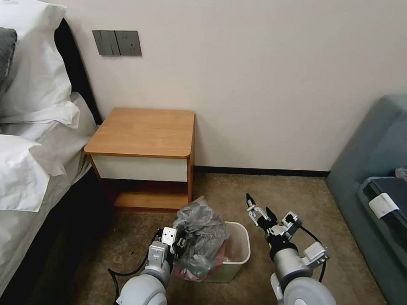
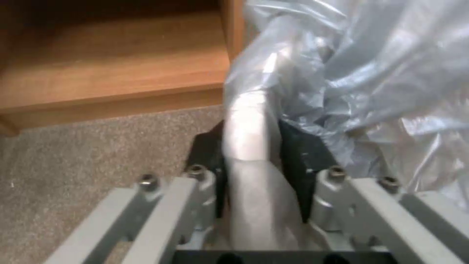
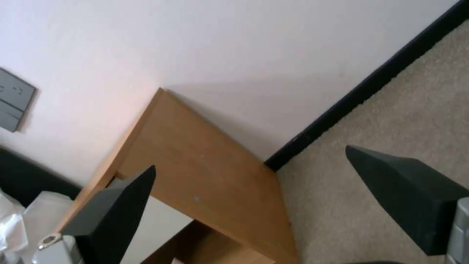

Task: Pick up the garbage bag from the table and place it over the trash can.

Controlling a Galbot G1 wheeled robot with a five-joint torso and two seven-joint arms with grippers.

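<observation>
The crumpled grey garbage bag [image 1: 200,234] stands bunched over the left half of the cream trash can [image 1: 239,247] on the carpet, with a pink edge low inside. My left gripper [image 1: 179,245] is at the can's left side. In the left wrist view it [image 2: 251,154] is shut on a pale fold of the bag [image 2: 361,84]; whether the can's rim is pinched too I cannot tell. The right gripper [image 1: 257,212] hovers open just right of the can, holding nothing, its fingers [image 3: 117,205] wide apart. The table [image 1: 144,132] behind has a bare top.
A bed with white pillows [image 1: 25,164] runs along the left. A grey sofa [image 1: 380,176] stands at the right. Open carpet [image 1: 264,190] lies between the can and the wall's black skirting. A switch plate [image 1: 117,42] is on the wall.
</observation>
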